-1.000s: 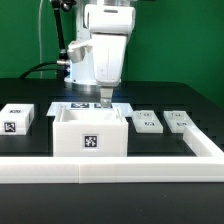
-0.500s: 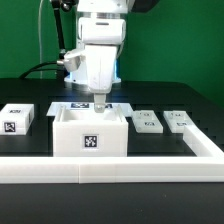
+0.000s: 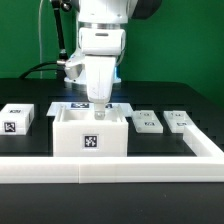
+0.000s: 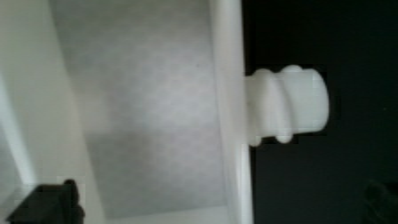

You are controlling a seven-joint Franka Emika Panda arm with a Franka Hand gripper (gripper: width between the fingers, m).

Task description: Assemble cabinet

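Observation:
The cabinet (image 3: 90, 131), a large open-topped white box with a tag on its front face, stands mid-table. My gripper (image 3: 99, 109) hangs over its far wall, fingertips at about rim height. In the wrist view I see the cabinet's white inside floor (image 4: 143, 110) and one wall, with a round white knob (image 4: 292, 103) sticking out of that wall's outer side. One dark finger (image 4: 50, 203) shows far off to one side over the inside. The other is lost against the black table. The jaws look wide apart and hold nothing.
The marker board (image 3: 72, 105) lies just behind the cabinet. A small tagged block (image 3: 16, 118) sits at the exterior view's left, and two flat tagged blocks (image 3: 147, 121) (image 3: 180, 120) at its right. A white L-shaped rail (image 3: 120, 167) runs along the front and right.
The wrist has turned, so the hand looks narrower, and the gripper has come down closer to the cabinet's far wall. The parts on the table have not moved.

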